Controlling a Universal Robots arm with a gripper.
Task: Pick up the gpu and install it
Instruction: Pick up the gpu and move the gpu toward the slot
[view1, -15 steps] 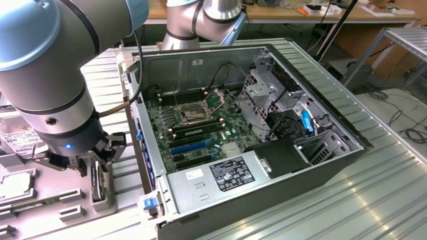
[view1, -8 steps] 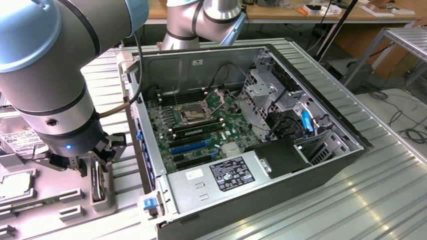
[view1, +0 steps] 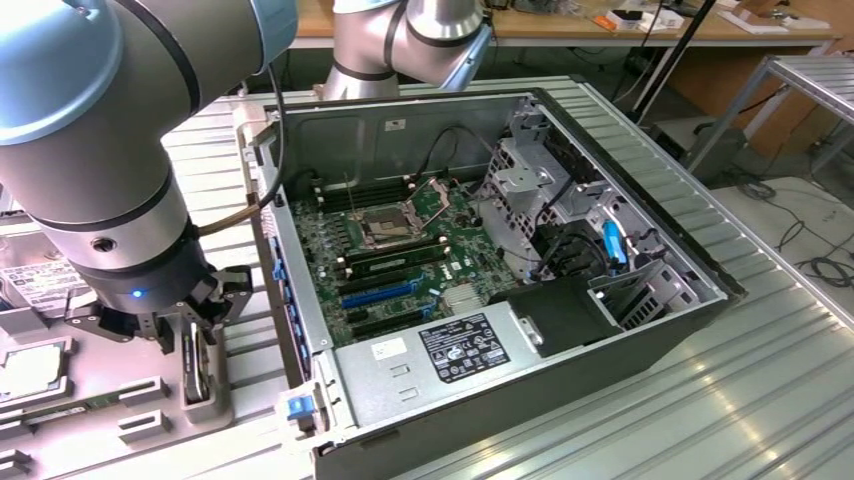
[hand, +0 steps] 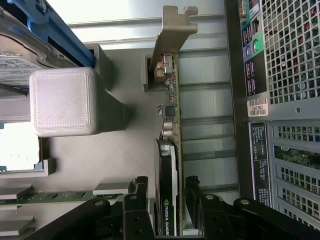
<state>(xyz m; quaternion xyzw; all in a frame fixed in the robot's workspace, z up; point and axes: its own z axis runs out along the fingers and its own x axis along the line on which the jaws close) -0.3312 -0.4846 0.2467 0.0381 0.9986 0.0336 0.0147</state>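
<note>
Gripper (hand: 166, 186) hangs low over the grey printed parts tray (view1: 230, 395), its jaws open and straddling the gpu (hand: 169, 165). One dark finger (hand: 137, 197) stands a little off the card's black cooler face, and the other sits just beside its circuit-board side; whether that one touches cannot be told. The gpu stands on its long edge in a slot of the tray, not lifted, with its silver metal bracket (hand: 169, 35) at the end away from the fingers. In the exterior view the gripper (view1: 187, 325) and the upright gpu (view1: 196, 365) are at the tray edge nearest the open computer case (view1: 694, 300), which lies on its side on the ribbed metal table (view1: 747, 400) towards the exterior view's right. Inside the case are the green motherboard (view1: 387, 250) and a power supply (view1: 461, 345) near its front corner. A narrow green memory stick (hand: 50, 196) stands on its long edge in the tray beside the gripper, and a labelled hard drive (hand: 15, 67) sits farther off behind a grey printed block (hand: 62, 102).
</note>
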